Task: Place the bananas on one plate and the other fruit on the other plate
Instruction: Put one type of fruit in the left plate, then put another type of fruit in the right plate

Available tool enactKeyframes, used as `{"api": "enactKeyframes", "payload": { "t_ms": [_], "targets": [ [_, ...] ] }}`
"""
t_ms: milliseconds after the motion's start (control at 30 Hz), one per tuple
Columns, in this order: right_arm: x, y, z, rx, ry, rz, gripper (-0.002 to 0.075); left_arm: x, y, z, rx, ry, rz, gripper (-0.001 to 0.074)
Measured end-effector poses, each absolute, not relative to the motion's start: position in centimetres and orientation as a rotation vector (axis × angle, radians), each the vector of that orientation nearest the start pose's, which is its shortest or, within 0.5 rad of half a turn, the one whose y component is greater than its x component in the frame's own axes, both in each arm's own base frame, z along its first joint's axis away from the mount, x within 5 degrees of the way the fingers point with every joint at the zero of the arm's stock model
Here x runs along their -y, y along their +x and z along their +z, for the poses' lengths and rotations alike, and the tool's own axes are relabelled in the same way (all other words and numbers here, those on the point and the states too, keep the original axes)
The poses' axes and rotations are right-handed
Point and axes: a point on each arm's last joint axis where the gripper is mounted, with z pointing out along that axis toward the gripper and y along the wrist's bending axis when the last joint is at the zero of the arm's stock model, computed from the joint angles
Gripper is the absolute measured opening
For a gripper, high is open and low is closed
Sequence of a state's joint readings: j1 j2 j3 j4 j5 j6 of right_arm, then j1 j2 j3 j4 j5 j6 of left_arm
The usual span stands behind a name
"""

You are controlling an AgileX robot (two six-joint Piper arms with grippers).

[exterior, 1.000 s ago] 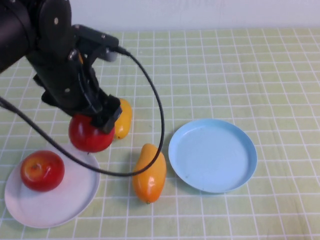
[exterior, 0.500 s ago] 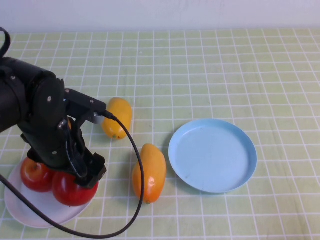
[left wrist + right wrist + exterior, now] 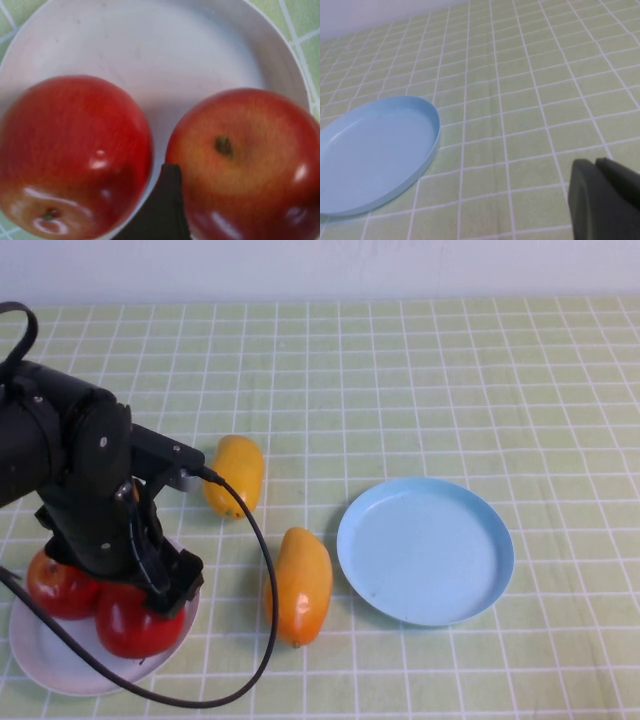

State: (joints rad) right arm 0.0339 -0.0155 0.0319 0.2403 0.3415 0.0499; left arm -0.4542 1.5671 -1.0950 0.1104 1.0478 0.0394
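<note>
Both apples (image 3: 130, 618) sit side by side on the white plate (image 3: 60, 672) at the table's near left corner; the left gripper (image 3: 165, 585) hangs spread over them, closest to the bananas (image 3: 298, 585) lying lengthwise beside the blue plate (image 3: 425, 550); the right gripper (image 3: 600, 200) rests pressed shut.

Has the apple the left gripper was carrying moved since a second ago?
Yes. The carried apple went from beside the far banana down onto the white plate, under the left gripper.
</note>
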Motion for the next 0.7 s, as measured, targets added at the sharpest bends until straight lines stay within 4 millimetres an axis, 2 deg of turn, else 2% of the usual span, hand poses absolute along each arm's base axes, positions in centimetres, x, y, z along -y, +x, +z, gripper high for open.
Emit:
{"api": "enactKeyframes", "payload": {
  "t_ms": [167, 267, 400, 500, 533, 600, 700],
  "targets": [
    [-0.9, 5.3, 17.3, -1.834, 0.168, 0.293, -0.0016, 11.9, 26.5, 24.3, -2.878, 0.781, 0.101, 0.0668],
    [-0.9, 5.3, 17.3, -1.834, 0.168, 0.293, -0.0017, 11.7, 26.0, 25.3, -2.859, 0.771, 0.096, 0.0668],
    [-0.9, 5.3, 17.3, -1.834, 0.168, 0.293, -0.0017, 11.0, 24.6, 28.0, -2.786, 0.721, 0.065, 0.0668],
    [-0.9, 5.3, 17.3, -1.834, 0.168, 0.293, -0.0017, 10.1, 22.6, 30.7, -2.709, 0.642, 0.017, 0.0648],
    [-0.9, 5.3, 17.3, -1.834, 0.168, 0.293, -0.0016, 9.7, 21.8, 31.4, -2.684, 0.618, 0.002, 0.0612],
    [-0.9, 5.3, 17.3, -1.834, 0.168, 0.293, -0.0017, 9.0, 20.3, 32.1, -2.633, 0.577, -0.025, 0.0482],
    [-0.9, 5.3, 17.3, -1.834, 0.168, 0.293, -0.0017, 7.6, 18.7, 32.2, -2.579, 0.509, -0.055, 0.0192]
  ]
}}
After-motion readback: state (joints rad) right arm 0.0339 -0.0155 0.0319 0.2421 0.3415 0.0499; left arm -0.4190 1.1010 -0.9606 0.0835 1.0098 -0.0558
